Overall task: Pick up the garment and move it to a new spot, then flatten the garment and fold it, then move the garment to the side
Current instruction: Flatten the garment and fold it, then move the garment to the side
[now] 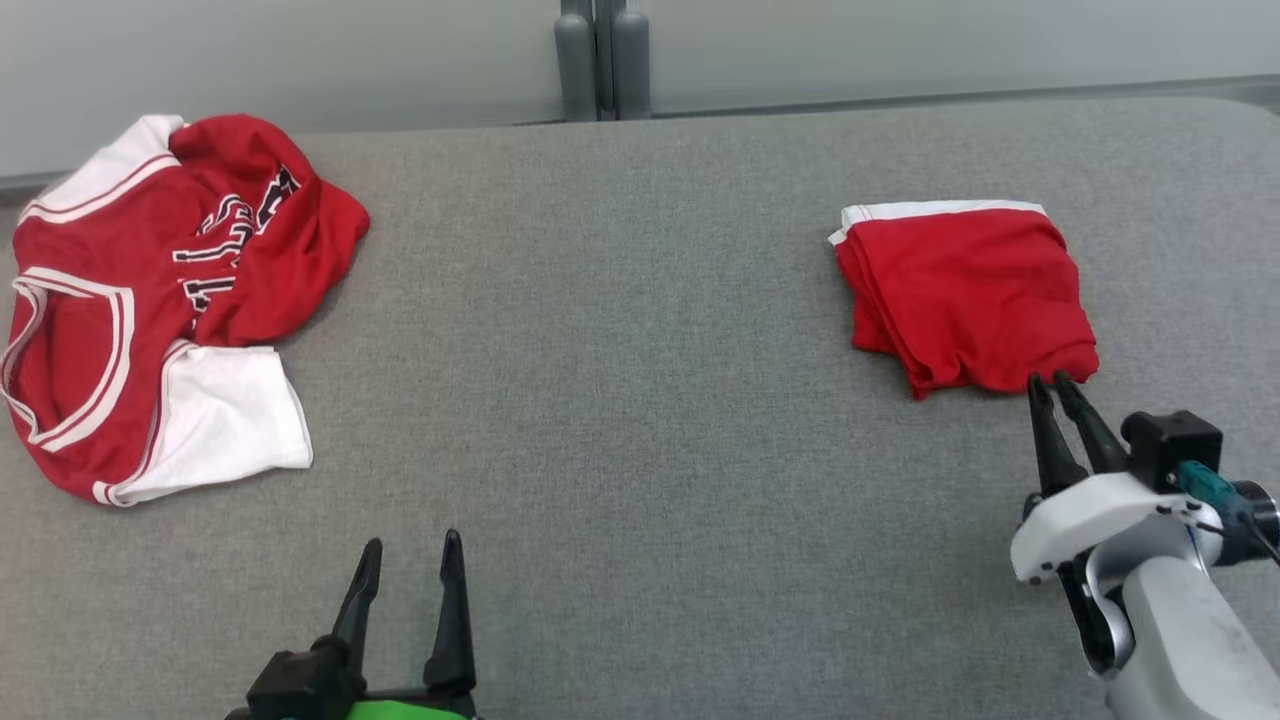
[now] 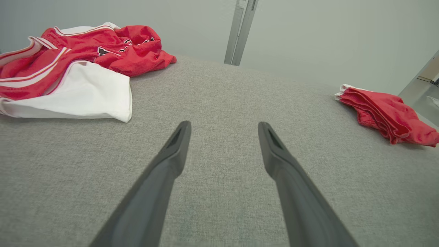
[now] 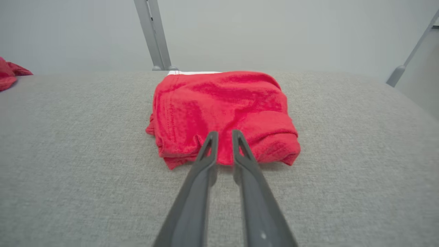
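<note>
The garment (image 1: 965, 290), red with a white band on its far edge, lies folded into a compact rectangle on the right of the grey surface (image 1: 620, 350). My right gripper (image 1: 1048, 378) has its tips at the fold's near right corner, the jaws parted by a narrow gap. In the right wrist view the gripper (image 3: 224, 133) overlaps the near edge of the garment (image 3: 223, 103), and red cloth shows through the gap. My left gripper (image 1: 412, 545) stands open over bare surface at the front; its wrist view shows the gripper (image 2: 224, 125) holding nothing, with the garment (image 2: 387, 116) far right.
A crumpled red and white jersey (image 1: 150, 300) with dark lettering lies at the far left, also seen as the jersey (image 2: 68, 65) in the left wrist view. A grey post (image 1: 603, 55) rises behind the surface's far edge. Bare grey cloth spreads between the two piles.
</note>
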`<state>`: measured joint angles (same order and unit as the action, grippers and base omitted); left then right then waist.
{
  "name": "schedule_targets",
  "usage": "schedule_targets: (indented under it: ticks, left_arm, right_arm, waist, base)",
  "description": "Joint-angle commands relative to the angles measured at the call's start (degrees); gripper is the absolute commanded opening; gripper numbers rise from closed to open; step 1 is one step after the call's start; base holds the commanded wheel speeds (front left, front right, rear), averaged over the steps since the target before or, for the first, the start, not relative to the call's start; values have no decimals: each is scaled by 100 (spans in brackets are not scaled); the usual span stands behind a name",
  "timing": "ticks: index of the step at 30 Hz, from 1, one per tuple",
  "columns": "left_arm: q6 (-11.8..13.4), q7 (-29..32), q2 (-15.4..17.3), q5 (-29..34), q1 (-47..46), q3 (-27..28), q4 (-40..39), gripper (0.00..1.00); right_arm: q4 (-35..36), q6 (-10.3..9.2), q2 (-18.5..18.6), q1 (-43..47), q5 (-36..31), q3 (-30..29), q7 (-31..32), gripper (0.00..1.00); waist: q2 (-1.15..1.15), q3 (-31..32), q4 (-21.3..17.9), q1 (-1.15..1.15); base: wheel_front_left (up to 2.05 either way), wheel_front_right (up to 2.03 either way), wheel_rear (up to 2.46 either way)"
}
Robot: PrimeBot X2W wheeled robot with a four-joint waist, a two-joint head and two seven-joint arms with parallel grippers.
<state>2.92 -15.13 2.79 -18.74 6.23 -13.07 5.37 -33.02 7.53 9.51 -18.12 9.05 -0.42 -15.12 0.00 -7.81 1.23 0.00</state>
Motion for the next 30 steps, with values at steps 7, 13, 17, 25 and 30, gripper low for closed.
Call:
schedule_targets:
  ticks: [7, 13, 17, 25, 30]
  left_arm:
    - [-127, -2, 17, 19, 434, 454, -95, 100]
    - [-228, -2, 18, 63, 601, 675, -50, 100]
    - [-247, -2, 18, 97, 647, 704, -13, 100]
    - [-224, -2, 18, 164, 622, 743, -36, 100]
    - [-228, -2, 18, 232, 497, 699, -63, 100]
  right_arm:
    - [1838, -8, 182, 1517, -30, -333, -3, 100]
    - [2246, -8, 172, 2303, 8, -604, -3, 100]
    - [2210, -8, 165, 2537, 17, -650, -3, 100]
    - [2179, -8, 150, 2474, 55, -527, -3, 100]
    - [1694, -8, 424, 1854, 539, -152, -3, 100]
  waist:
    - [0, 741, -278, 0]
    - [0, 888, -297, 0]
    - [0, 946, -283, 0]
    - [0, 904, -252, 0]
    - [0, 690, -207, 0]
  base:
    - [0, 0, 0]
    - [0, 0, 0]
    - [0, 0, 0]
    - [0, 0, 0]
    - [0, 0, 0]
